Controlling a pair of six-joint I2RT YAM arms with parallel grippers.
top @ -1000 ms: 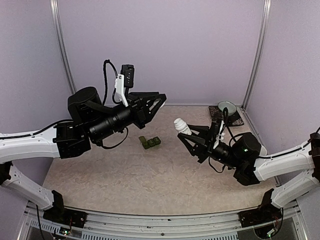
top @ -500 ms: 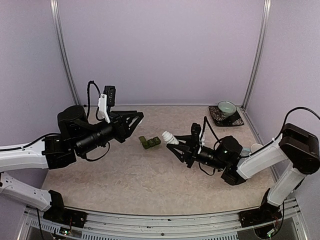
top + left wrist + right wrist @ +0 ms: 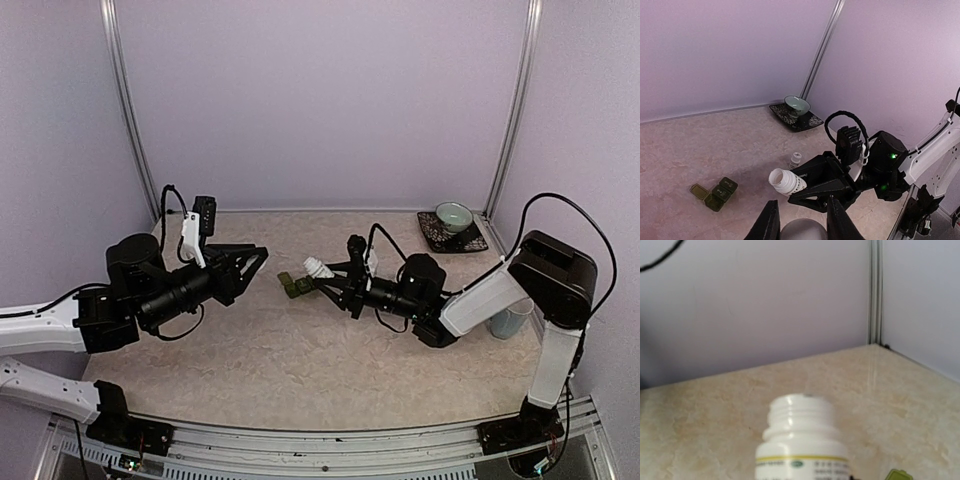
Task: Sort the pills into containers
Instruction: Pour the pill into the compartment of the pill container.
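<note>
Right hand (image 3: 328, 277) pinching white plastic pill bottle (image 3: 801, 435), uncapped, lying sideways, mouth near dark green three-compartment plastic containers (image 3: 294, 285) on beige counter (image 3: 300, 350); end lid open. Bottle label: yellow band, green mark, print unreadable. Left hand (image 3: 262, 252) partly open.

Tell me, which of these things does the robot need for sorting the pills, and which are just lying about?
For the job:
white plastic pill bottle, uncapped, in the right pincer
dark green plastic strip of three square compartments

Just lying about:
pale green bowl on its dark patterned saucer
</note>
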